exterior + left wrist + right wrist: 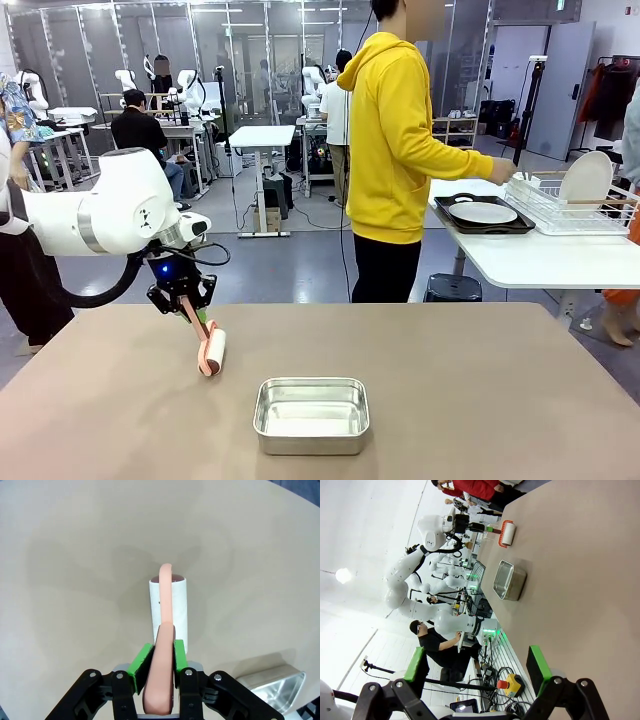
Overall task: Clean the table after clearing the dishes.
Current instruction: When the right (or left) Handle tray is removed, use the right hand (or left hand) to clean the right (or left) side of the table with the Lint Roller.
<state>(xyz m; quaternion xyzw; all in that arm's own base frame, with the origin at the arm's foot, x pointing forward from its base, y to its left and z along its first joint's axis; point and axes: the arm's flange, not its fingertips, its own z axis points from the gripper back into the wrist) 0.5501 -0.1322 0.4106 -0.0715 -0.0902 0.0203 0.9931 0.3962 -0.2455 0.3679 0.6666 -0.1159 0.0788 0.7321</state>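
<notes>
Across the front view, the tan bench (450,380) is seen with a steel pan (311,414) near its near edge. Toward its left edge, a white lint roller (212,352) is pressed to the surface, its pink handle clamped by the left claw (190,305). The right claw (477,672) is spread wide above the bench. On a white side table, a plate (483,212) is kept on a dark tray (450,222).

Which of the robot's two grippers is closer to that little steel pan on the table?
The left. The left gripper, shut on a lint roller, works the table just left of the steel pan. The right gripper hangs open, farther away.
</notes>
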